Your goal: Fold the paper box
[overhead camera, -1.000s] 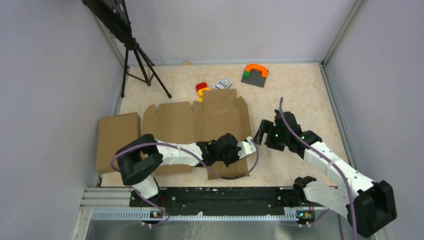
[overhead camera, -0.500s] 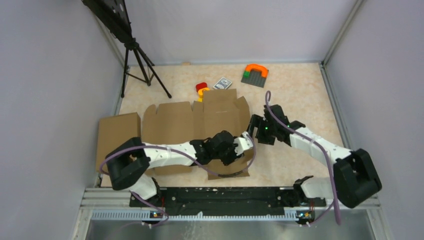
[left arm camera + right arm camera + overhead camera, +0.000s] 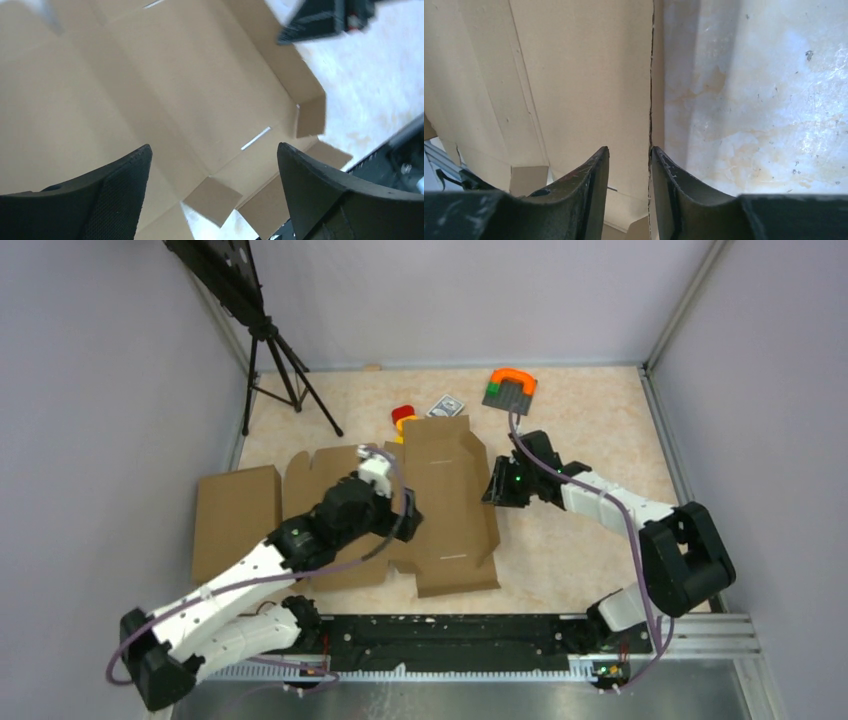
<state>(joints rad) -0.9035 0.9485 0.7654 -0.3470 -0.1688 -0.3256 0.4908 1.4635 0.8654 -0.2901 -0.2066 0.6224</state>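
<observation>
Swinging away from the sheet's near corner, the left arm now reaches up over the middle of the paper box [image 3: 450, 502], while the right arm has stretched in to its right-hand edge.

Nearest, at the bottom of the overhead view, a black metal rail [image 3: 440, 635] carries both bases. Above it the paper box lies at the centre of the frame as a plain brown die-cut cardboard sheet. It is matte, with creased score lines, thin slots and small square tabs, and mostly flat on the marbled beige table [image 3: 600, 440].

The left gripper [image 3: 214, 146] hovers over the sheet's central panel with its black textured fingers [image 3: 125, 180] spread wide and nothing between them.

The right gripper [image 3: 629, 149] straddles the sheet's right side flap, which stands up from the table. The jaws are drawn narrow but with a gap. The flap's thin edge sits against the right-hand finger in the wrist view, and the other finger stands apart from it.

Just left of the sheet sits a second, closed brown cardboard box [image 3: 235, 520].

Farther back lie a red and yellow toy [image 3: 403, 417], a small printed card [image 3: 446, 405] and a grey studded baseplate with an orange arch [image 3: 510, 390]. A black tripod [image 3: 275, 360] stands in the upper left.
</observation>
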